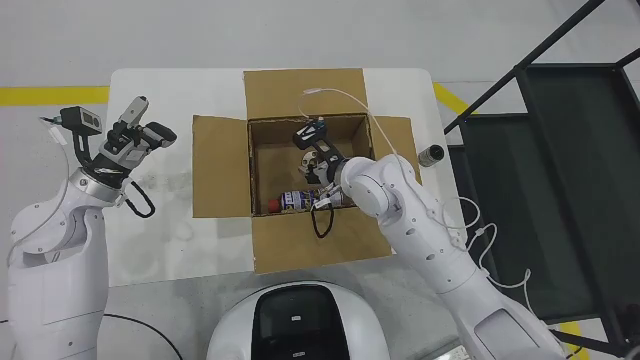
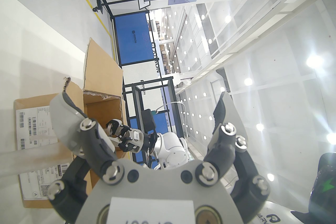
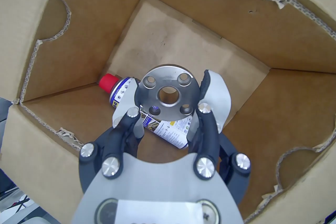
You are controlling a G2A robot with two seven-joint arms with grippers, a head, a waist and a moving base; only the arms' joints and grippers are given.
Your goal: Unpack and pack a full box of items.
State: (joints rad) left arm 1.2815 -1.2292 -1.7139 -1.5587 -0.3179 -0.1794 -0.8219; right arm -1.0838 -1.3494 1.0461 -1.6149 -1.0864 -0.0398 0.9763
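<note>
Steel disc, round, with a centre bore and four smaller holes: being clamped at opposite sides of its rim by the right fingers, low inside the cardboard box.

Spray can, red-capped: lying on the box floor just beneath the disc.

Risk: the smooth rim is probably giving poor purchase, so the disc may be slipping and dropping onto the can. A slanted lift would be snagging the torn box edges.

Room: walls are closing in on every side, leaving the open top as the one exit.

Left fingers: standing apart, holding nothing, hanging over the white table near a side flap.
</note>
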